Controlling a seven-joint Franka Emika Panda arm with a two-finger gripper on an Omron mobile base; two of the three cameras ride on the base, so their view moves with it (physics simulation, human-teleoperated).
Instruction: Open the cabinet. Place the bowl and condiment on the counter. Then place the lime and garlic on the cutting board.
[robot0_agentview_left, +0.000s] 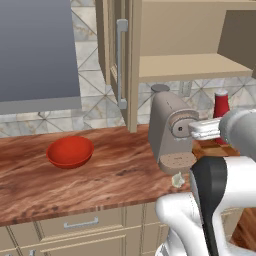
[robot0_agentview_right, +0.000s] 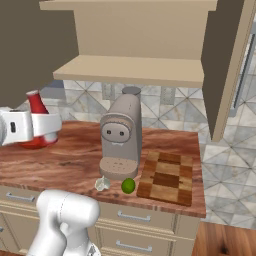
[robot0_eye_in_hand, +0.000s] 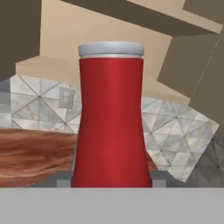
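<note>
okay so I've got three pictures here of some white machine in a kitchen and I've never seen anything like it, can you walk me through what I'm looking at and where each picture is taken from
This is a computer-rendered kitchen with a white robot arm on a base that can drive. Two pictures come from cameras on that base, one behind the arm on its left, one on its right, so they show the same scene from two sides. The third comes from a camera on the hand itself.

On the counter lie a red bowl, a grey coffee machine, a garlic bulb, a green lime and a checkered cutting board. Above, the cabinet stands open.

The hand camera looks straight at a red condiment bottle sitting between the gripper fingers. It appears to be gripped, though the contact itself is hard to see.
</note>
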